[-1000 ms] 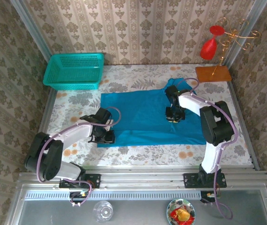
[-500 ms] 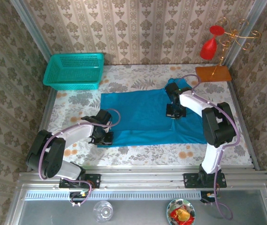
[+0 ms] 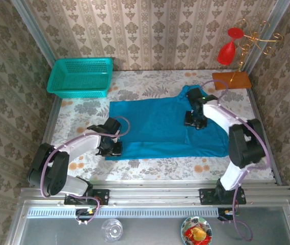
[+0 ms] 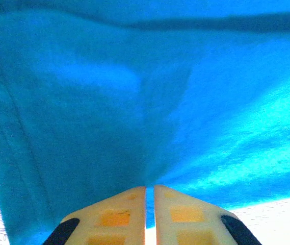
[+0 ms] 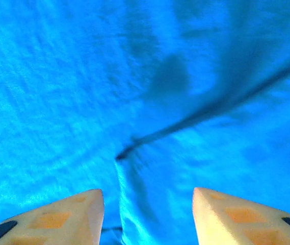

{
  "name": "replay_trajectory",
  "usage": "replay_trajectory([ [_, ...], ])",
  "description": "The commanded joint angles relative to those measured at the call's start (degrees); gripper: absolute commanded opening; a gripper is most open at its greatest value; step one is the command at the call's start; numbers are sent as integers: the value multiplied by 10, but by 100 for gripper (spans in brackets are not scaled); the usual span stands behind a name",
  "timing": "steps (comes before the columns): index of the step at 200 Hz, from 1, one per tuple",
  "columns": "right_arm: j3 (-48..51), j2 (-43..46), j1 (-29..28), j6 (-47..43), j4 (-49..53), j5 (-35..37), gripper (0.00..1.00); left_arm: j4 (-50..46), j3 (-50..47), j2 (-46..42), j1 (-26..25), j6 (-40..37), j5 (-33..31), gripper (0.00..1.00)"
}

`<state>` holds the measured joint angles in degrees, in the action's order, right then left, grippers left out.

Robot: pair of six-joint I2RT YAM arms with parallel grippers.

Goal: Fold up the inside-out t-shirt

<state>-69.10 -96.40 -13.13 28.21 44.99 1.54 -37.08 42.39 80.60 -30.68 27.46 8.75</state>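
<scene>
The t-shirt (image 3: 155,127) lay flat across the middle of the table (image 3: 152,86), reaching closer to the right edge than to the left. One part of it stuck out toward the far edge, behind the right gripper (image 5: 149,191), which hung over the shirt's right half. The left gripper (image 4: 150,189) was at the shirt's near left corner, with cloth between its fingers. A basket (image 3: 81,77) stood in the far left corner and a stand (image 3: 231,80) in the far right corner, both apart from the shirt. Before the near edge, beyond the arms' bases, a glass (image 3: 112,228) stood to the left of a bowl (image 3: 196,230).
</scene>
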Motion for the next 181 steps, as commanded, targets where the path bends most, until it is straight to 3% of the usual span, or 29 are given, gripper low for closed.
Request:
replay_trajectory([
  [1, 59, 63, 48, -12, -2, -64, 55, -7, 33, -11, 3, 12, -3, 14],
  [47, 180, 126, 176, -41, -42, -151, 67, 23, 46, 52, 30, 0, 2, 11],
  [79, 239, 126, 248, -34, -72, -184, 68, 19, 33, 81, 69, 0, -19, 11],
  [138, 304, 119, 258, 96, -72, -95, 66, 19, -19, 63, 125, 9, -19, 12],
  [181, 371, 196, 258, 150, -65, -71, 65, 16, -49, 28, 141, 36, -19, 13],
])
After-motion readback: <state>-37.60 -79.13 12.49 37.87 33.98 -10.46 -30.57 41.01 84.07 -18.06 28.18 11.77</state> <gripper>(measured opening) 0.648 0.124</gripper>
